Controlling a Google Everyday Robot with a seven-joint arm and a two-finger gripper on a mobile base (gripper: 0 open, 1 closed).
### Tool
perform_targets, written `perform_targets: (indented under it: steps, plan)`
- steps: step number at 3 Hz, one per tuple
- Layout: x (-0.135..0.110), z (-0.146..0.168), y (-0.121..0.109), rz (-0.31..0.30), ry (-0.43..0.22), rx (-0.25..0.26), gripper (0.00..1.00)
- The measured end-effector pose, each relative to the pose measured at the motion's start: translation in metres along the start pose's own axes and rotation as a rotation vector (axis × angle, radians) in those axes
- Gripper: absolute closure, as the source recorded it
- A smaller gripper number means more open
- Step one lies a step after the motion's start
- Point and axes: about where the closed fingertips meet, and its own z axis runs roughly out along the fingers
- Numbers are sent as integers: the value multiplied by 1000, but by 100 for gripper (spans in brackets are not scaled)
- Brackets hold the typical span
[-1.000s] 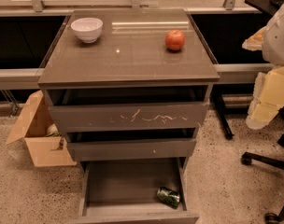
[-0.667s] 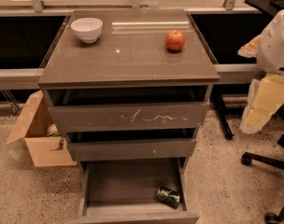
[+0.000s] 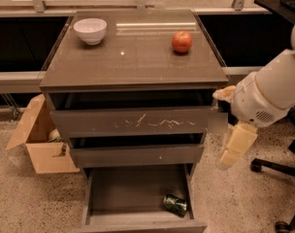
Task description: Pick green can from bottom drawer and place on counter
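My tool (image 3: 237, 147) hangs right of the cabinet, level with the middle drawer; it is open. The green can (image 3: 175, 204) lies on its side in the open bottom drawer (image 3: 118, 193), front right. Reaching, gripping and setting it on the table (image 3: 138, 57) are all left to do.

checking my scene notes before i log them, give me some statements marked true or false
1. The green can lies on its side in the bottom drawer. True.
2. The apple lies in a drawer. False: it sits on the counter, right of the white bowl.
3. The gripper is inside the bottom drawer. False: it hangs outside the cabinet on the right, above and apart from the can.
4. The bottom drawer is pulled open. True.
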Motion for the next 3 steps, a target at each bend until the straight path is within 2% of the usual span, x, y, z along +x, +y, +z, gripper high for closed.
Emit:
perform_targets:
  steps: [1,2,3]
  plan:
    - [1,53,18,-9,-102,-72,0]
    - [1,53,18,-9,-102,-73,0]
    - [19,93,25,-26,-115,-102,0]
